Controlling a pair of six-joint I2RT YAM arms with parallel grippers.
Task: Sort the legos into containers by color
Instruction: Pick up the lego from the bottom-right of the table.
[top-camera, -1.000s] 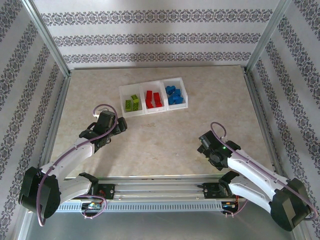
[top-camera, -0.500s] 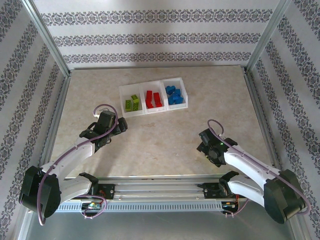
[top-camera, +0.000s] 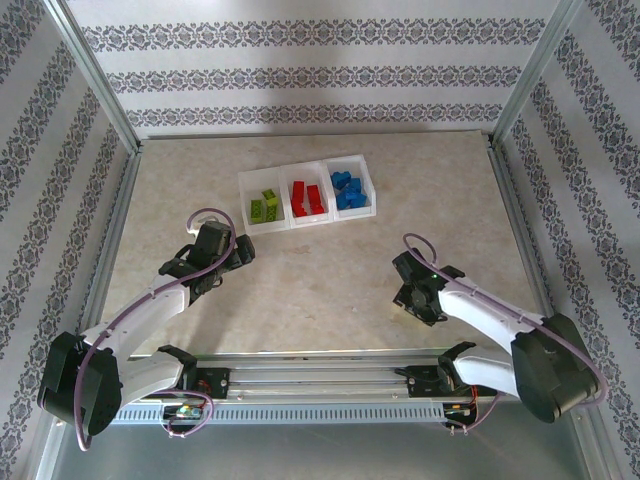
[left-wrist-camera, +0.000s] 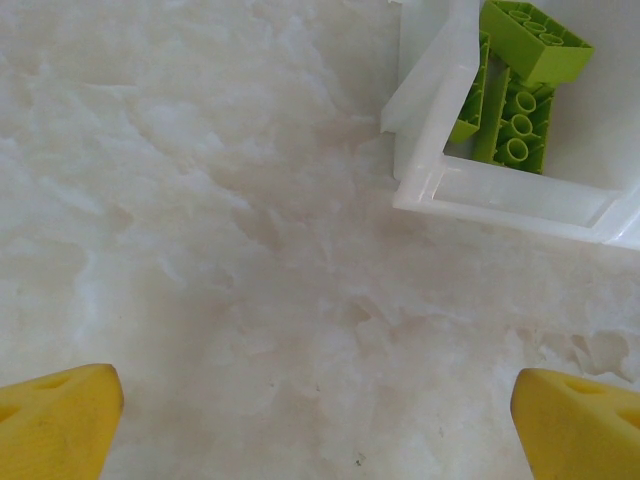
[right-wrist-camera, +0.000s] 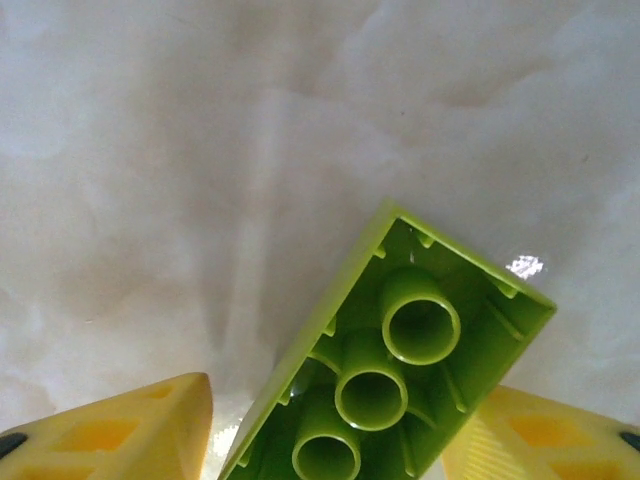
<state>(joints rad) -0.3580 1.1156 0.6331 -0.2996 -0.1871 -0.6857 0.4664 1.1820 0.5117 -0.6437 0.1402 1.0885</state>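
A lime green lego (right-wrist-camera: 420, 330) lies underside up on the table, between the fingers of my right gripper (right-wrist-camera: 330, 440). The right finger (right-wrist-camera: 560, 440) is at its side, and a gap remains at the left finger (right-wrist-camera: 130, 430). From above, that gripper (top-camera: 408, 300) hangs low over the table's near right. The containers (top-camera: 243, 178) stand as one row at the back centre, holding green legos (top-camera: 264, 207), red legos (top-camera: 308, 200) and blue legos (top-camera: 350, 190). My left gripper (top-camera: 240, 255) is open, with nothing in it, just short of the green bin (left-wrist-camera: 500, 200).
The marble-look table (top-camera: 330, 260) is bordered by a metal frame and patterned walls on three sides. The rail carrying both arm bases (top-camera: 320, 380) runs along the near edge.
The right arm has swung a little left and forward over the table, and its jaws have narrowed around the green lego. The left arm has not moved.
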